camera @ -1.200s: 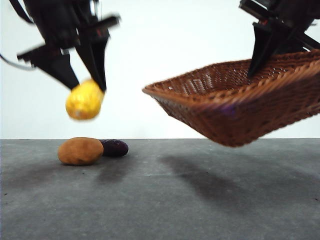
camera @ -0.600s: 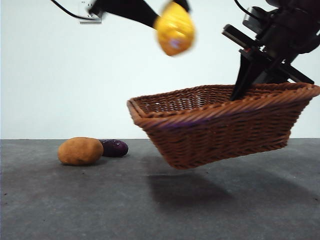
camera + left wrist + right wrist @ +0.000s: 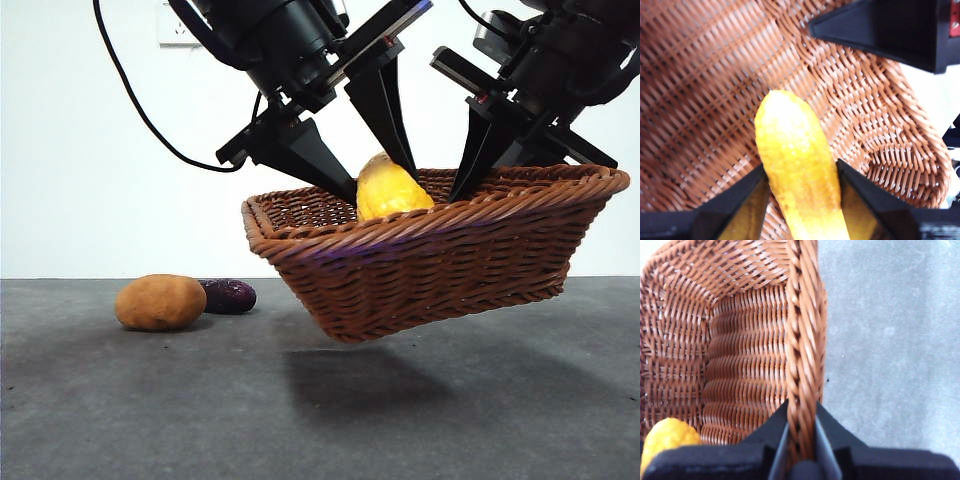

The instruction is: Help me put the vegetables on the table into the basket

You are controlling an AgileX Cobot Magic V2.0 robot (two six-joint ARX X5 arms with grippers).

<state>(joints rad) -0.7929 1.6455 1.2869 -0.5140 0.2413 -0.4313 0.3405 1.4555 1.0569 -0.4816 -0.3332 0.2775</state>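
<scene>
While the wicker basket (image 3: 440, 250) hangs tilted clear of the table (image 3: 320, 400), my right gripper (image 3: 801, 440) stays out of nothing: its jaws are pinched on the braided rim (image 3: 802, 340). My left gripper (image 3: 800, 185) reaches down inside the basket, jaws clamped on the corn cob (image 3: 795, 170), whose tip pokes just above the rim between its jaws. Off to that gripper's far side, on the table, the potato (image 3: 160, 302) touches the eggplant (image 3: 230, 296).
</scene>
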